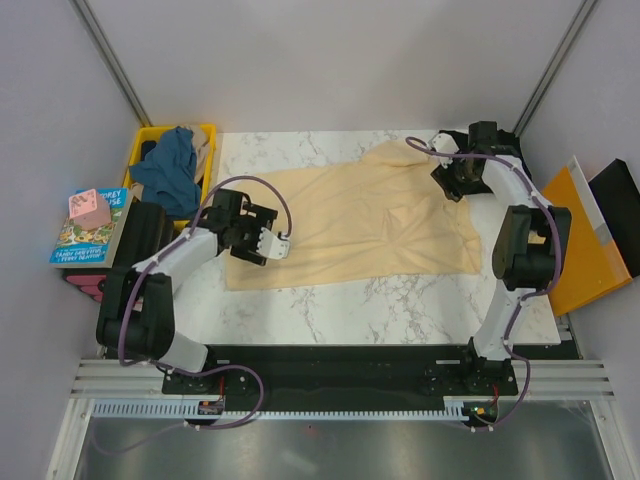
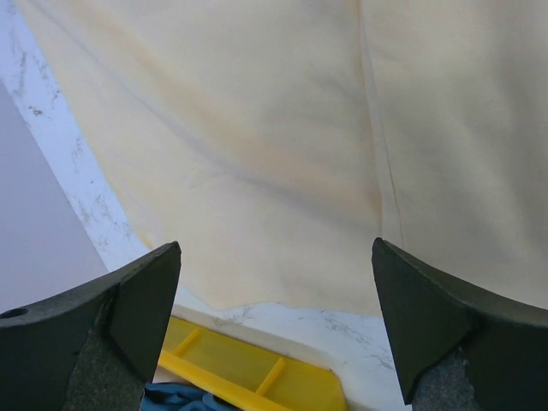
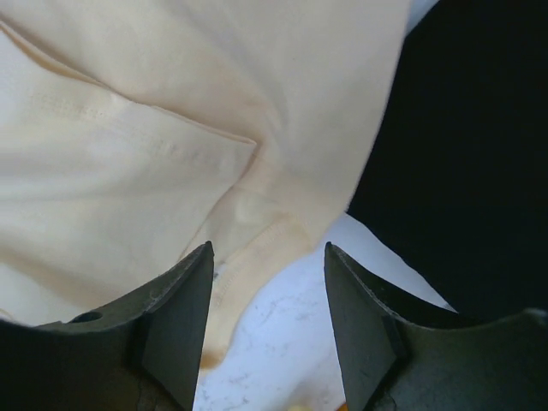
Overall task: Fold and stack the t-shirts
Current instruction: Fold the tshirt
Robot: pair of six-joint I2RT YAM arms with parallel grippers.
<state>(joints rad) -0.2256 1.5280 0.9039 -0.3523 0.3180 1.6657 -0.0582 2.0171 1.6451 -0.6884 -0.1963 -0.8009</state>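
Observation:
A pale cream-yellow t-shirt lies spread flat on the marble table. My left gripper hovers open over the shirt's left edge, and the left wrist view shows the cloth beyond its empty jaws. My right gripper is at the shirt's far right corner. It is open just above a stitched hem and holds nothing. A teal-blue t-shirt sits crumpled in the yellow crate.
The crate stands off the table's far left corner. Books with a pink object lie left of the arm. An orange folder and a black flat thing sit at the right. A dark shape fills the right wrist view's right side.

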